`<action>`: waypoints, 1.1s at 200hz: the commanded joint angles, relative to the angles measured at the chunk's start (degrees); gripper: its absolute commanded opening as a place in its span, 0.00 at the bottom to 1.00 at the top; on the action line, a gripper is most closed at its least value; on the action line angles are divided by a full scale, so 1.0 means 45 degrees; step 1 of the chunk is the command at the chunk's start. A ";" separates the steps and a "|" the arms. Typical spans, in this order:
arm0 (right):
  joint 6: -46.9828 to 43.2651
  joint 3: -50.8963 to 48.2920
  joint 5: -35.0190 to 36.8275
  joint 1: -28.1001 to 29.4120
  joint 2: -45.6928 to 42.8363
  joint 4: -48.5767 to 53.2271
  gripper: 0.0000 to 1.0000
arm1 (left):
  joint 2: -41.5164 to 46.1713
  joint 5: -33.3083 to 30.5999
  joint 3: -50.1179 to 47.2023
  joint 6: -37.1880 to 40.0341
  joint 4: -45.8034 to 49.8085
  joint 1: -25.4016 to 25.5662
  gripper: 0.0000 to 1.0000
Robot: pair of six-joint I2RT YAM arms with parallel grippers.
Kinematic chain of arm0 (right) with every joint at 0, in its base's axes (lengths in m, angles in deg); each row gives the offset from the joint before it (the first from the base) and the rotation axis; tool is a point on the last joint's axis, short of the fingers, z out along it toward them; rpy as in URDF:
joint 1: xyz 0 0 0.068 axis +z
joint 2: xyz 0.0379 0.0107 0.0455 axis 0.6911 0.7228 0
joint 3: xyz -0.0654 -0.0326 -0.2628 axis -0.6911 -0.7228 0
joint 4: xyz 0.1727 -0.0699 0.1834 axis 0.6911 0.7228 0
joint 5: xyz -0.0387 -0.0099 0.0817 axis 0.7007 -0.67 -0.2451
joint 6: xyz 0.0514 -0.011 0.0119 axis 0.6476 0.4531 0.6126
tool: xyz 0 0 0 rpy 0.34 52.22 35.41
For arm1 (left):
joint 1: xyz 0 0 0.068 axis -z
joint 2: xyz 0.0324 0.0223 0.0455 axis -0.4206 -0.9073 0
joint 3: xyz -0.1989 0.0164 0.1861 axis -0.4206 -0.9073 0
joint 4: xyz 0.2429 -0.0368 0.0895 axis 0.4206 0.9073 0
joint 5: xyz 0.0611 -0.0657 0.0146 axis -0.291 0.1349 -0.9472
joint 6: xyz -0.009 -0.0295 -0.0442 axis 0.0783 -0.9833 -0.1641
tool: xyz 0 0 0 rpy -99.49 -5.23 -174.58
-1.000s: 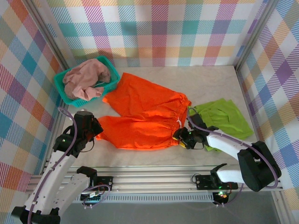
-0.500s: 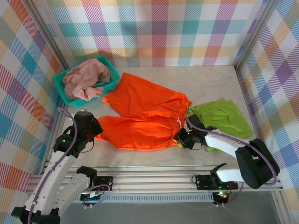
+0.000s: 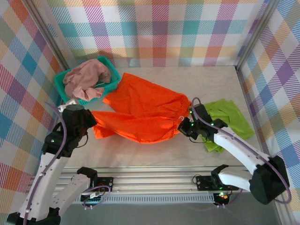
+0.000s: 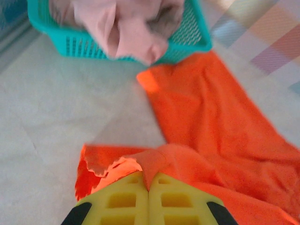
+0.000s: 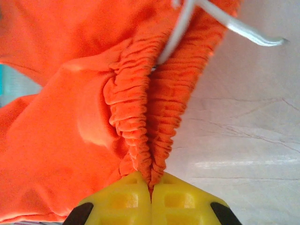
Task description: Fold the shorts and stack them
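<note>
Orange shorts (image 3: 140, 110) clamped at hem by left gripper (image 4: 149, 183), at waistband by right gripper (image 5: 151, 180) — mid-fold, green shorts (image 3: 227, 119) seemingly done, pink shorts (image 3: 86, 77) waiting in basket (image 4: 75, 44).

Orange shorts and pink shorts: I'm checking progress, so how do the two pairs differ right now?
The bright orange cloth shorts lie spread across the table; the dusty pink cloth shorts sit bunched in the teal plastic mesh basket. The orange pair is pinched at both ends, by the left gripper and right gripper; the pink pair is untouched. Both are unfolded soft cloth.
</note>
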 commanded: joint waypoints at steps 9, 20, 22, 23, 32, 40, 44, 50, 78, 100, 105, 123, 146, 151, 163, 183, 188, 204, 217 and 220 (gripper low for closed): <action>-0.1074 0.1380 0.0969 0.0038 -0.1291 0.2605 0.00 | -0.0078 -0.1056 0.1893 0.1266 0.0648 -0.0112 0.00; -0.1203 0.1774 0.1056 0.0038 -0.1549 0.2996 0.00 | -0.0132 -0.1230 0.2466 0.1571 0.0723 -0.0112 0.00; -0.1232 0.1853 0.1054 0.0038 -0.1578 0.3068 0.00 | -0.0135 -0.1285 0.2595 0.1615 0.0742 -0.0112 0.00; -0.1243 0.1892 0.1054 0.0038 -0.1583 0.3105 0.00 | -0.0145 -0.1311 0.2646 0.1645 0.0755 -0.0112 0.00; -0.1289 0.2215 0.1035 0.0038 -0.1684 0.3384 0.00 | -0.0181 -0.1482 0.3123 0.1861 0.0839 -0.0111 0.00; -0.1337 0.2469 0.0962 0.0024 -0.1766 0.3634 0.00 | -0.0229 -0.1605 0.3532 0.2026 0.0960 -0.0112 0.00; -0.1348 0.2566 0.0940 0.0037 -0.1808 0.3747 0.00 | -0.0251 -0.1673 0.3761 0.2104 0.1022 -0.0094 0.00; -0.1338 0.2702 0.0917 0.0039 -0.1854 0.3929 0.00 | -0.0272 -0.1740 0.4114 0.2226 0.1113 -0.0111 0.00; -0.1048 0.2612 0.0601 0.0047 -0.2253 0.4178 0.00 | -0.0322 -0.1844 0.5401 0.2740 0.1331 -0.0112 0.00; -0.0959 0.2347 0.0522 0.0036 -0.2357 0.4218 0.00 | -0.0567 -0.1581 0.5984 0.2848 0.1441 -0.0112 0.00; -0.0960 0.2307 0.0572 0.0036 -0.2317 0.4189 0.00 | -0.0661 -0.1444 0.5999 0.2849 0.1404 -0.0112 0.00; -0.1122 0.2315 0.0831 0.0028 -0.2012 0.4045 0.00 | -0.1087 -0.1092 0.5732 0.2813 0.1138 -0.0112 0.00; -0.1403 0.2593 0.1165 0.0018 -0.1396 0.3887 0.00 | -0.2055 -0.1024 0.5401 0.2769 0.0782 -0.0111 0.00; -0.1475 0.2647 0.1206 -0.0005 -0.1229 0.3814 0.00 | -0.2341 -0.1042 0.5384 0.2773 0.0715 -0.0102 0.00; -0.1547 0.2743 0.1201 -0.0128 -0.0826 0.3667 0.00 | -0.3054 -0.1126 0.5292 0.2768 0.0458 -0.0112 0.00; -0.1558 0.2714 0.0890 -0.0469 -0.0136 0.3174 0.00 | -0.4309 -0.1355 0.5003 0.2742 -0.0034 -0.0109 0.00; -0.1548 0.2697 0.0797 -0.0575 0.0026 0.3034 0.00 | -0.4617 -0.1389 0.4929 0.2713 -0.0144 -0.0111 0.00; -0.1500 0.2598 0.0540 -0.0898 0.0489 0.2568 0.00 | -0.5462 -0.1511 0.4646 0.2628 -0.0734 -0.0112 0.00; -0.1441 0.2452 0.0203 -0.1228 0.0859 0.2157 0.00 | -0.6185 -0.1485 0.4535 0.2529 -0.1269 -0.0131 0.00; -0.1405 0.2416 0.0114 -0.1317 0.0954 0.2046 0.00 | -0.6346 -0.1492 0.4535 0.2519 -0.1399 -0.0131 0.00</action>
